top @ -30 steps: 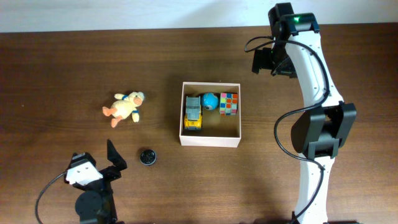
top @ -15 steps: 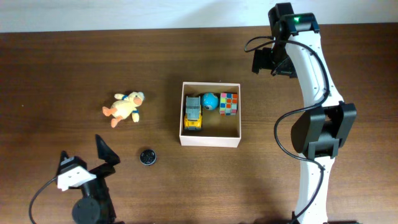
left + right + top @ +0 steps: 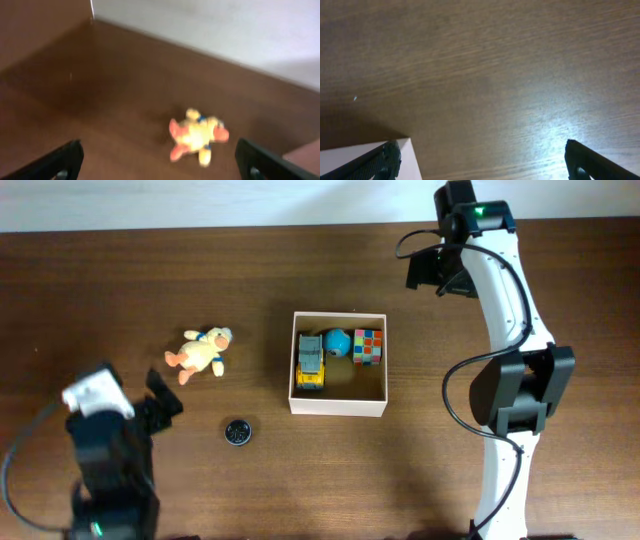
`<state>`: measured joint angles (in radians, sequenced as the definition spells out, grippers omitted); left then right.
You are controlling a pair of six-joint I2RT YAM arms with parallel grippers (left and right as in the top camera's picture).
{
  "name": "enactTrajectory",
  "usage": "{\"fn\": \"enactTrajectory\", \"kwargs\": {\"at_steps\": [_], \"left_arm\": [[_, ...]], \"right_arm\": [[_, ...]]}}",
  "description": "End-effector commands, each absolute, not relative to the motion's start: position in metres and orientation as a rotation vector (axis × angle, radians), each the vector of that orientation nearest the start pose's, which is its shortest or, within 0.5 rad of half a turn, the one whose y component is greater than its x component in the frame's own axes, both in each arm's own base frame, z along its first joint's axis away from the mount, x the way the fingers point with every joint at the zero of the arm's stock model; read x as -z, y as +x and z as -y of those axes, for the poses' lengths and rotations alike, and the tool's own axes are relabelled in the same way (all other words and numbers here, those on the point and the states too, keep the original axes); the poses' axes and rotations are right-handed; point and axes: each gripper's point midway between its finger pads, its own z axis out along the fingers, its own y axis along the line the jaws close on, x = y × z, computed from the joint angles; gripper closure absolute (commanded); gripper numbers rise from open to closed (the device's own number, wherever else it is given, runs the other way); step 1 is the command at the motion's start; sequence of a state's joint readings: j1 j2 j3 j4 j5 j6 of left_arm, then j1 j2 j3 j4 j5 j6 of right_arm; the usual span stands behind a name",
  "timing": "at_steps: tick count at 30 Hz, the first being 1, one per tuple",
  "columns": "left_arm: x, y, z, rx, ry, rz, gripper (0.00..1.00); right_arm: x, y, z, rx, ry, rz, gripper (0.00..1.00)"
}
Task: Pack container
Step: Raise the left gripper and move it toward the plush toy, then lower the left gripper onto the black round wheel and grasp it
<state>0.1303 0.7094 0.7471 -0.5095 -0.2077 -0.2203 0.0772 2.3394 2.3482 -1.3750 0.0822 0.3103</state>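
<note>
Plush [image 3: 200, 353] (perhaps a duck — blurry) lies outside container [image 3: 338, 406].

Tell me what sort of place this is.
Probably a robot test bench: a left arm and a right arm stand at a dark wooden table, with a plush toy and a half-packed container laid out.

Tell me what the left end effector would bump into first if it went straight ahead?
Probably nothing close: the open left end effector points well above the yellow plush toy, which lies a bit right of centre. Depth is hard to judge.
</note>
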Motion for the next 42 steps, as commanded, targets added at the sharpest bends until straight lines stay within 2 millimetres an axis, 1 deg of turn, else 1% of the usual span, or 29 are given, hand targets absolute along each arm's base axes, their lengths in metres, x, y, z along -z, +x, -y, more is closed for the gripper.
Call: {"fn": "enactTrajectory", "kwargs": {"at_steps": [1,3,4,9,11,13,15,18,22,27,29,34,36,38,40,42], "left_arm": [[-0.255,0.298,-0.067,-0.132,-0.453,-2.095,0.01],[-0.255,0.312,-0.063,-0.105,-0.443,-2.171,0.01],[-0.255,0.319,-0.062,-0.093,-0.440,-2.208,0.01],[-0.250,0.345,-0.050,0.000,-0.409,-2.311,0.01],[-0.249,0.352,-0.043,0.057,-0.386,-2.320,0.01],[-0.248,0.358,-0.037,0.101,-0.367,-2.320,0.01],[-0.247,0.360,-0.028,0.162,-0.343,-2.326,0.01],[-0.247,0.359,-0.015,0.252,-0.307,-2.336,0.01],[-0.248,0.358,-0.001,0.348,-0.268,-2.342,0.01],[-0.248,0.355,0.014,0.455,-0.230,-2.354,0.01],[-0.237,0.348,0.016,0.469,-0.246,-2.406,0.01],[-0.183,0.313,0.016,0.458,-0.358,-2.697,0.01],[-0.165,0.303,0.019,0.440,-0.381,-2.800,0.01],[-0.151,0.299,0.023,0.434,-0.381,-2.866,0.00],[-0.139,0.300,0.029,0.428,-0.365,-2.916,0.05],[-0.123,0.300,0.033,0.376,-0.369,-2.978,0.06]], "right_arm": [[-0.136,0.497,0.008,0.085,0.447,-2.865,0.01],[-0.136,0.497,0.022,0.063,0.493,-2.861,0.01],[-0.136,0.497,0.026,0.016,0.519,-2.863,0.01],[-0.139,0.497,0.040,-0.291,0.632,-2.841,0.01],[-0.140,0.498,0.051,-0.327,0.667,-2.821,0.01],[-0.140,0.498,0.068,-0.319,0.708,-2.800,0.01],[-0.141,0.497,0.081,-0.314,0.742,-2.785,0.01],[-0.141,0.496,0.094,-0.309,0.775,-2.770,0.01],[-0.141,0.497,0.099,-0.294,0.783,-2.758,0.01],[-0.141,0.497,0.099,-0.295,0.783,-2.758,0.01],[-0.141,0.497,0.099,-0.295,0.783,-2.758,0.01],[-0.141,0.497,0.099,-0.295,0.783,-2.758,0.01],[-0.141,0.497,0.099,-0.295,0.783,-2.758,0.01],[-0.141,0.497,0.099,-0.296,0.783,-2.758,0.01],[-0.141,0.497,0.099,-0.295,0.783,-2.758,0.01],[-0.141,0.497,0.099,-0.295,0.783,-2.758,0.01]]}}
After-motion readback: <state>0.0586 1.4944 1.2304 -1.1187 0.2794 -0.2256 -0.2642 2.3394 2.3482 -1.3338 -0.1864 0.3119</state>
